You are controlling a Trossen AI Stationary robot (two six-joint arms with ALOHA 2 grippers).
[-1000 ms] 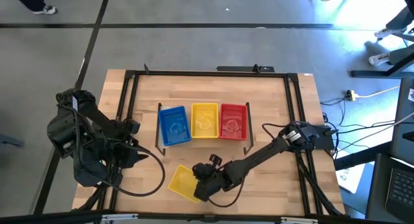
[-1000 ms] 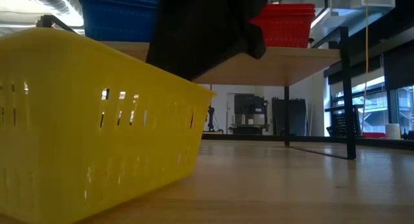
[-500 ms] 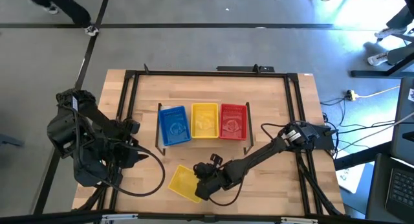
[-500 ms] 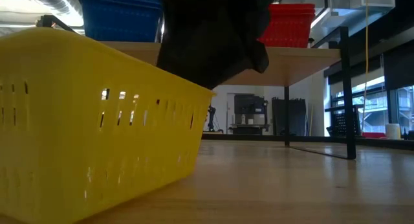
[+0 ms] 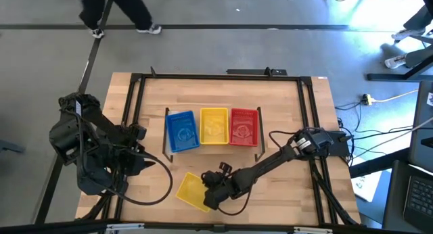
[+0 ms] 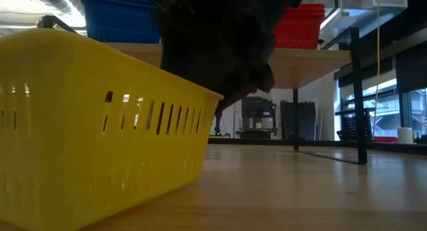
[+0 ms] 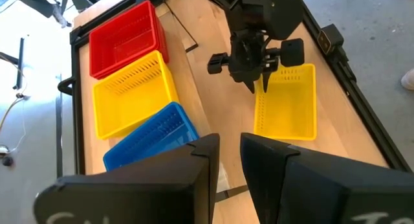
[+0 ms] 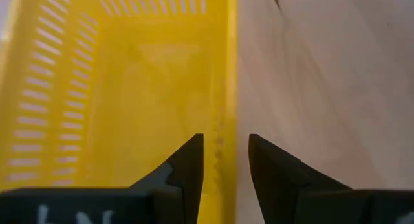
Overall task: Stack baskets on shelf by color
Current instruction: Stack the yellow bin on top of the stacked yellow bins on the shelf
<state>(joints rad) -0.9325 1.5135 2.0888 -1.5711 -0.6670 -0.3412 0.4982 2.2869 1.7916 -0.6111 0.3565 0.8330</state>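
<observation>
Near the table's (image 5: 298, 119) front edge, the right gripper (image 8: 220, 160) straddles a loose yellow basket's (image 5: 191, 191) wall. Its fingers stand open, not yet clamping. Left gripper (image 7: 226, 160) waits slightly open, empty, at the left edge.

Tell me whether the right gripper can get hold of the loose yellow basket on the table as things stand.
Probably yes. The right gripper is open, its fingers straddling one wall of the loose yellow basket, with nothing between them but that wall. The left gripper waits off to the side.

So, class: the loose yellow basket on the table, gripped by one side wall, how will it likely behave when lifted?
The yellow basket looks thin and slotted, so probably light. Held by one wall between the right gripper fingers, it may tilt and the wall may flex.
</observation>
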